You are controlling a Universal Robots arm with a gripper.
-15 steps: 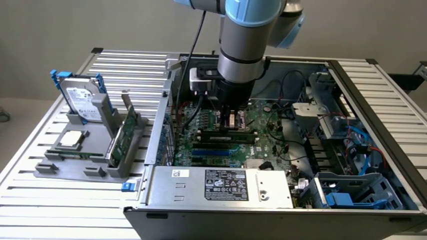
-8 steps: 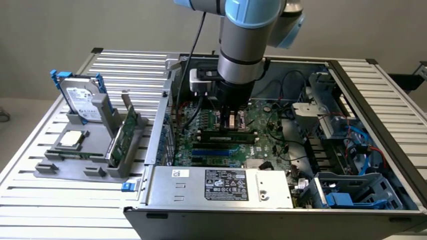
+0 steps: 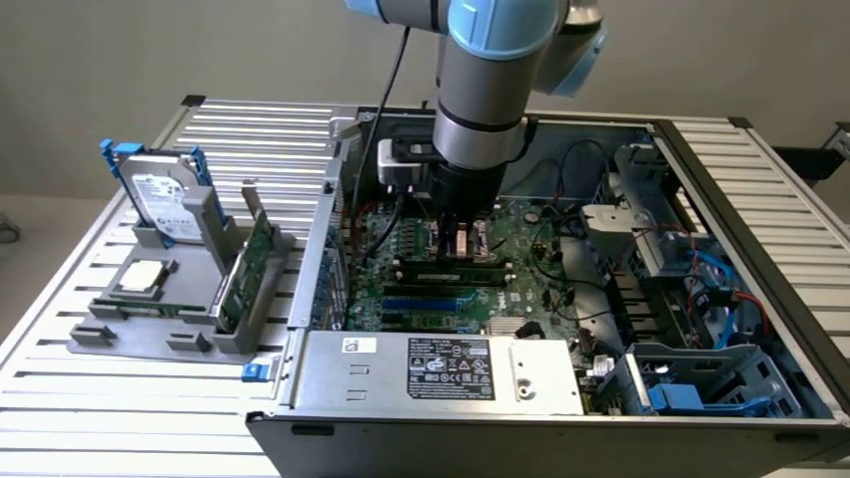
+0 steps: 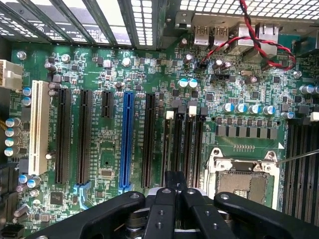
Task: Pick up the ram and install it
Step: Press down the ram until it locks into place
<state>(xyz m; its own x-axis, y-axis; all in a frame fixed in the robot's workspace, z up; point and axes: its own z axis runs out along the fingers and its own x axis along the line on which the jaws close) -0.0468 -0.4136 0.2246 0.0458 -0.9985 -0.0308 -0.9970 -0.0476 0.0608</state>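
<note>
In the exterior view the gripper [image 3: 465, 242] reaches into the open computer case [image 3: 743, 329], jaws together just above a ram [image 3: 459, 269] stick lying seated on the motherboard [image 3: 531, 294]. Another green stick [image 3: 243, 271] stands in the grey holder [image 3: 146, 334] by the tabletop's [image 3: 54, 388] edge on the exterior view's left.

In the wrist view the gripper [image 4: 174, 185] has its jaws pressed together, nothing between them, over the motherboard [image 4: 109, 64] beside the empty processor socket [image 4: 244, 184].

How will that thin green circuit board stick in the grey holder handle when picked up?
The thin green circuit-board stick looks flat, so probably light and stiff. Standing on edge, it may tip outside the grey holder.
</note>
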